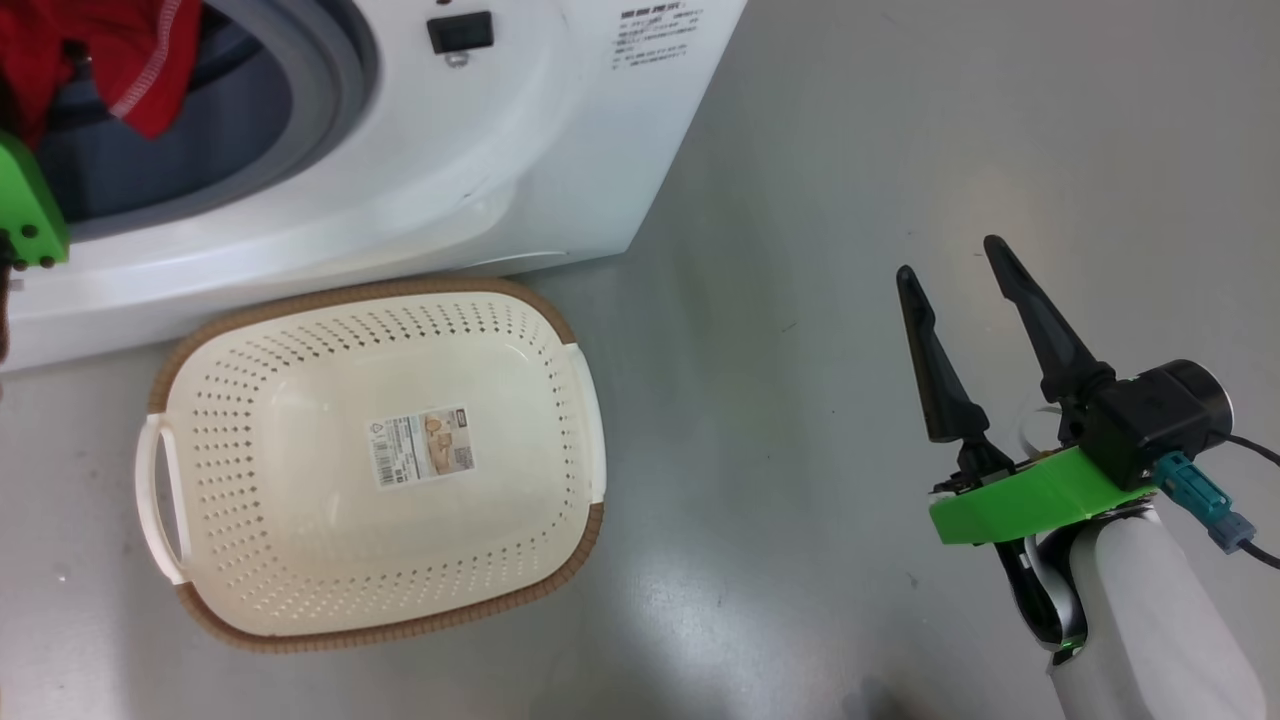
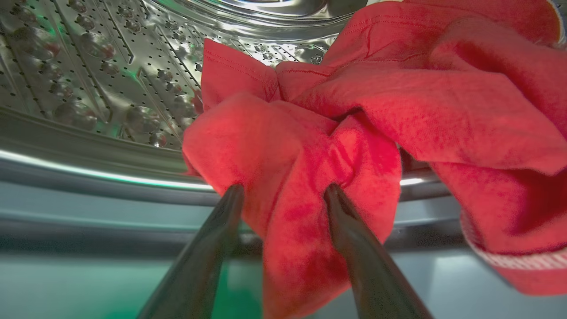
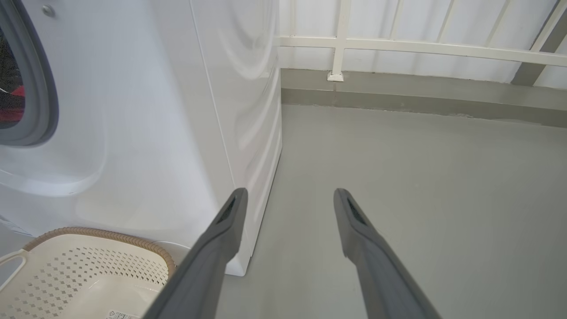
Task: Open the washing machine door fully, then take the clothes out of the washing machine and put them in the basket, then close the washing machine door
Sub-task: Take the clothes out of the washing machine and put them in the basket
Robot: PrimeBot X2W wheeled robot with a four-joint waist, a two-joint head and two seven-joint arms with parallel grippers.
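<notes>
The washing machine (image 1: 500, 150) stands open at the upper left; its door is out of view. Red clothes (image 1: 130, 60) with white stitching hang over the grey rubber ring (image 1: 335, 90). In the left wrist view my left gripper (image 2: 283, 190) is at the mouth of the steel drum (image 2: 110, 66). Its fingers are spread wide, with a fold of the red clothes (image 2: 398, 102) between the tips. The cream basket (image 1: 400, 287) sits on the floor just before the machine, with a paper label inside. My right gripper (image 1: 948, 258) hangs open over bare floor to the basket's right, holding nothing.
The green mount of my left wrist (image 1: 30, 215) shows at the left edge. In the right wrist view the washing machine's side (image 3: 248, 110) and the basket rim (image 3: 88, 232) lie left of my right gripper (image 3: 290, 192). A white railing (image 3: 398, 44) backs the grey floor (image 3: 421, 177).
</notes>
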